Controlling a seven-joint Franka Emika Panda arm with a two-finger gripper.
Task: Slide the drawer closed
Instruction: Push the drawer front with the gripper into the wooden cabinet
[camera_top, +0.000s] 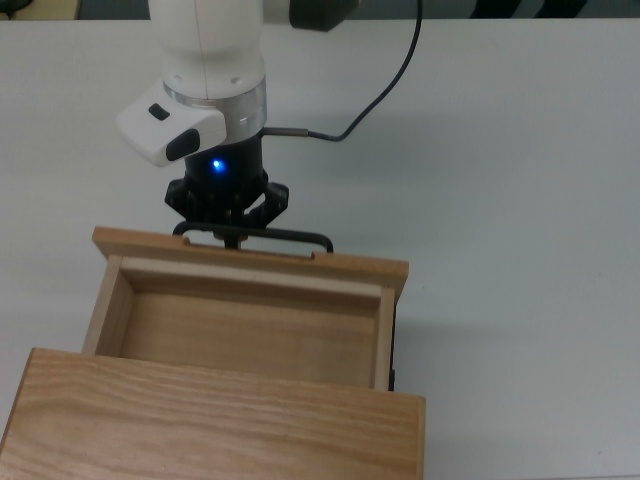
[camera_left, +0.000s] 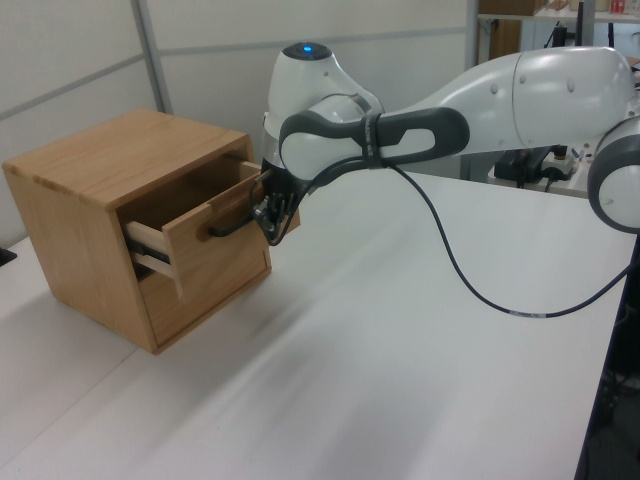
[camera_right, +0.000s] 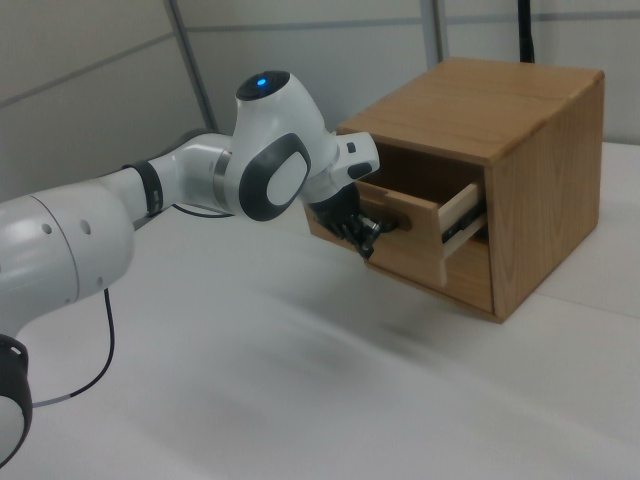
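The drawer (camera_top: 245, 325) sticks partway out of the cabinet (camera_left: 95, 170), its inside bare (front panel toward the top view's top). The gripper (camera_top: 232, 236) presses against the black handle (camera_top: 290, 238), just beside the panel; its fingers are clenched. Cabinet sits near the bench's (camera_left: 420, 380) edge at the left view's left.

Wooden cabinet (camera_left: 90, 190) at the white desk's (camera_left: 420, 380) edge; black cable (camera_top: 385, 85) trails over the desk.
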